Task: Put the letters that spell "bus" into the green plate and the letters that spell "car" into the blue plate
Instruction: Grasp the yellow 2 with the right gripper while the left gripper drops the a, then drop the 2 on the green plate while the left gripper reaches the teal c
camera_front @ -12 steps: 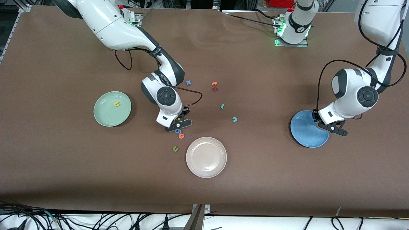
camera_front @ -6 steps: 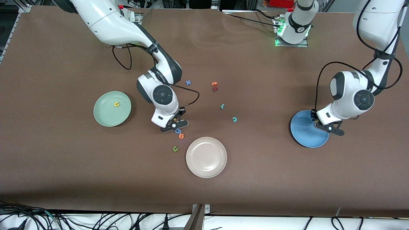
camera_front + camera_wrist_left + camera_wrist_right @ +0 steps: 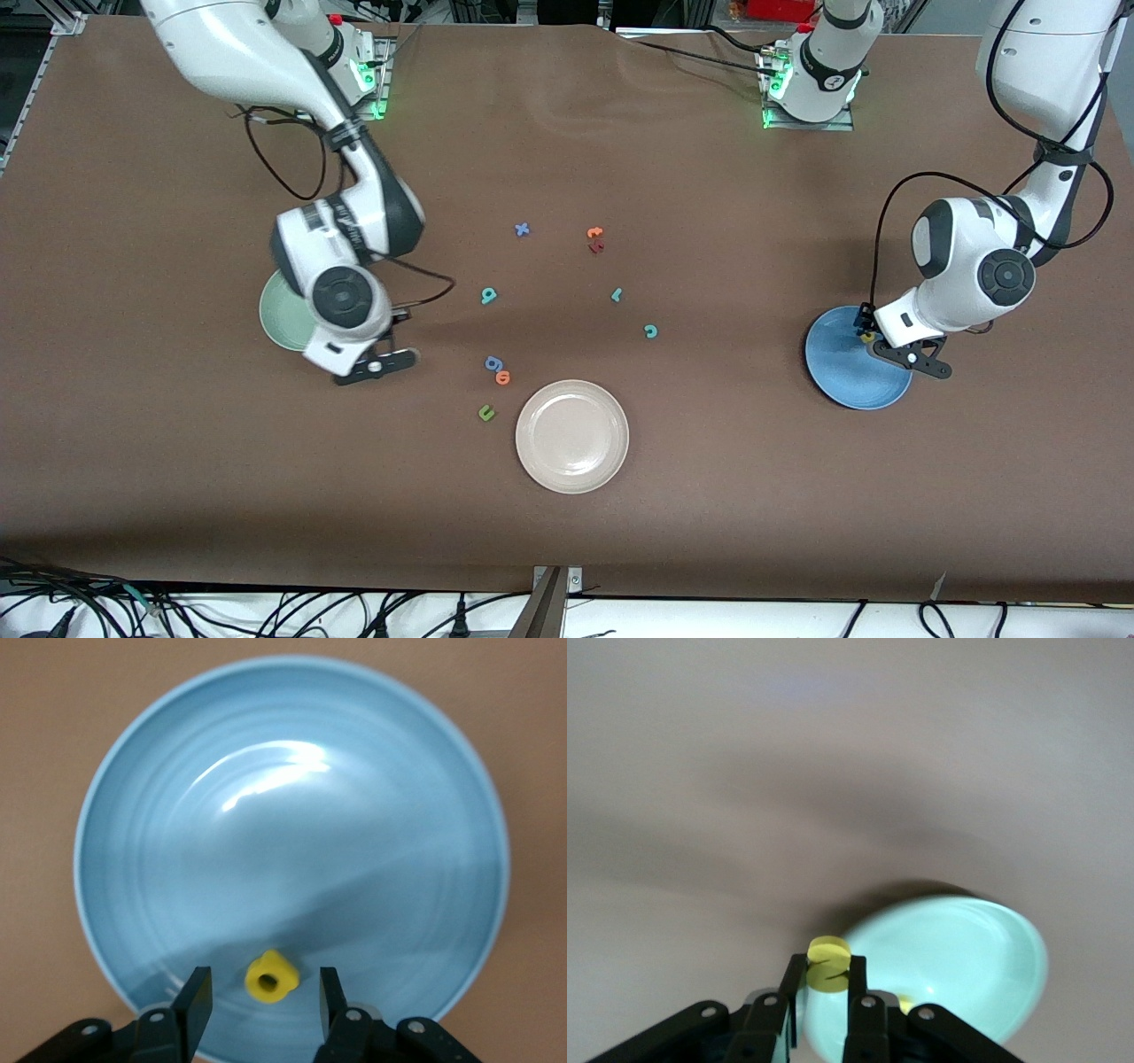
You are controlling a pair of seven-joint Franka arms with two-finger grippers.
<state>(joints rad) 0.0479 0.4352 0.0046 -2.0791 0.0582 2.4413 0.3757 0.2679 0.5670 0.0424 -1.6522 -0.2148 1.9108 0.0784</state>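
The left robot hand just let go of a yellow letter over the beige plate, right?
Almost. The left wrist view shows the left gripper open over the blue plate, not a beige one. The yellow letter sits free between its fingers, inside that plate's rim.

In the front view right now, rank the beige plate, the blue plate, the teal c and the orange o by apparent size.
1. Beige plate and blue plate: they look alike, and the left arm covers part of the blue one, so no ranking between them.
2. Teal c and orange o: both tiny, too similar to separate.
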